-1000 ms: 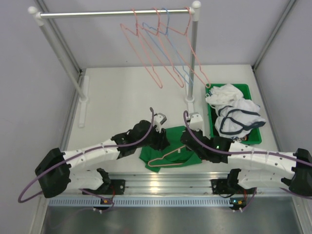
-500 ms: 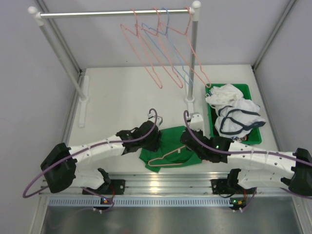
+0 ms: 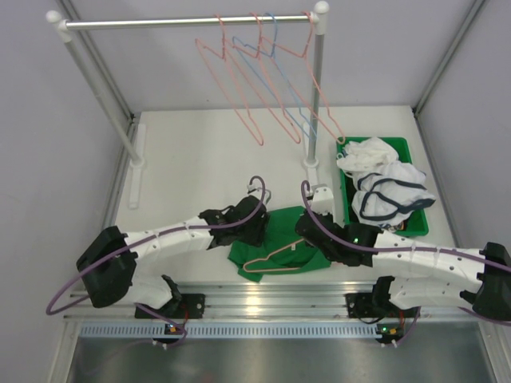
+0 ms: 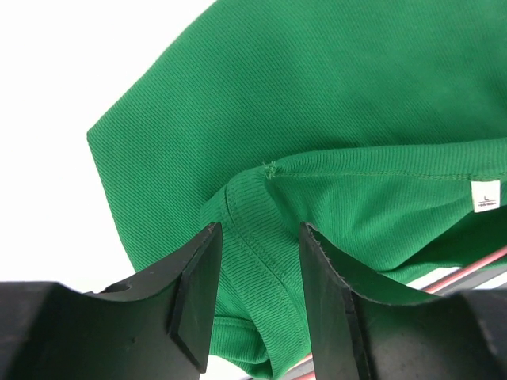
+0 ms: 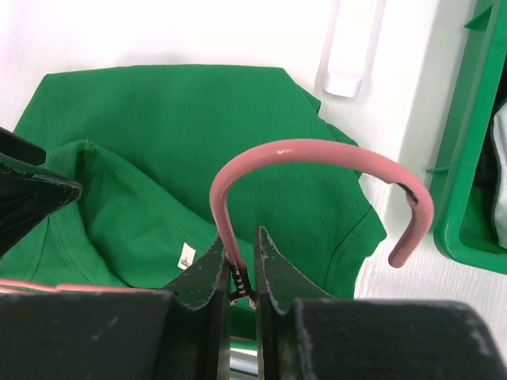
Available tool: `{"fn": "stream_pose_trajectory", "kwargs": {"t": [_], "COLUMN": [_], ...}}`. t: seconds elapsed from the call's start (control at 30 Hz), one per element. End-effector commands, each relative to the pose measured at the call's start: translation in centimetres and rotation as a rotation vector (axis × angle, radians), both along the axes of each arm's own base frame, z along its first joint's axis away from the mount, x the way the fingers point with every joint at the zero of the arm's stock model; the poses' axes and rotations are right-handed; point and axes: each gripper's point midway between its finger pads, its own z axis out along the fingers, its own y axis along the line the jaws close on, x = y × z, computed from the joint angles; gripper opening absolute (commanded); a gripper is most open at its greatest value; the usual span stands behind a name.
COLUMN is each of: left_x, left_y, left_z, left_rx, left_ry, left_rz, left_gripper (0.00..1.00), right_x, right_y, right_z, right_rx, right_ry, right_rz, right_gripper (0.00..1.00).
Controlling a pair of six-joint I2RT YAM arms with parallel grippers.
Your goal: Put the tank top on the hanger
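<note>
The green tank top lies crumpled on the table in front of the two arm bases. A pink wire hanger lies across its near part. My right gripper is shut on the hanger's twisted neck, just under the hook, which curves up over the cloth. My left gripper is open at the top's left edge. A ribbed strap of the tank top runs between its fingers with a gap on each side. A small white label shows inside the neck.
A white clothes rack stands at the back with several pink hangers and a light-blue one on its rail. Its right post stands just behind the tank top. A green bin at the right holds white garments.
My left arm has stretched lower toward the tank top's left edge and its jaws have widened a little. The right arm and the hanger have not moved.
</note>
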Motion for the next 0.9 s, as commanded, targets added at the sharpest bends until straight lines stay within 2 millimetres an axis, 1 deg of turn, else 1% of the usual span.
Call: {"fn": "stream_pose_trajectory", "kwargs": {"t": [0.0,0.07,0.2,0.27,0.3,0.33,0.43,0.47,0.53,0.57,0.6,0.67,0.8,0.87], "left_x": [0.9,0.8,0.7,0.6,0.6,0.5,0.2,0.0,-0.2,-0.4,-0.5,-0.8,-1.4,-1.7], "left_y": [-1.2,-1.1,-1.2,-1.3,-1.2,-1.2,-0.9,-0.7,-0.4,-0.1,0.0,0.6,1.4,2.0], "left_z": [1.0,0.4,0.1,0.3,0.4,0.4,0.2,-0.1,-0.3,-0.6,-0.4,-0.8,-0.4,-0.6], "left_rx": [-0.023,-0.006,-0.004,-0.009,-0.011,-0.010,-0.010,-0.004,-0.005,0.000,-0.004,0.003,-0.014,-0.010], "left_ry": [-0.029,-0.021,-0.017,-0.021,-0.023,-0.023,-0.017,-0.010,-0.006,-0.003,-0.005,-0.001,-0.004,0.001], "left_rz": [0.008,0.013,0.019,0.017,0.019,0.018,0.016,0.016,0.019,0.021,0.024,0.032,0.046,0.048], "left_gripper": [0.48,0.47,0.43,0.37,0.34,0.26,0.16,0.08,0.02,0.00,0.00,0.00,0.00,0.00], "right_x": [0.4,0.4,0.5,0.5,0.5,0.5,0.6,0.6,0.6,0.6,0.6,0.8,0.8,0.8], "right_y": [0.8,0.7,0.4,0.2,0.2,0.1,-0.3,-0.4,-0.6,-0.6,-0.8,-1.0,-1.4,-1.6], "right_z": [2.4,2.4,2.4,2.4,2.3,2.4,2.5,2.5,2.6,2.6,2.5,2.6,2.5,2.5], "right_rx": [0.052,0.052,0.045,0.045,0.042,0.041,0.034,0.035,0.033,0.036,0.032,0.028,0.011,0.009], "right_ry": [-0.041,-0.042,-0.041,-0.041,-0.039,-0.042,-0.041,-0.042,-0.045,-0.044,-0.042,-0.045,-0.042,-0.041], "right_rz": [-0.021,-0.023,-0.034,-0.046,-0.052,-0.058,-0.081,-0.090,-0.101,-0.106,-0.114,-0.134,-0.157,-0.170], "right_gripper": [0.00,0.00,0.00,0.00,0.00,0.00,0.00,0.00,0.00,0.00,0.00,0.00,0.00,0.00]}}
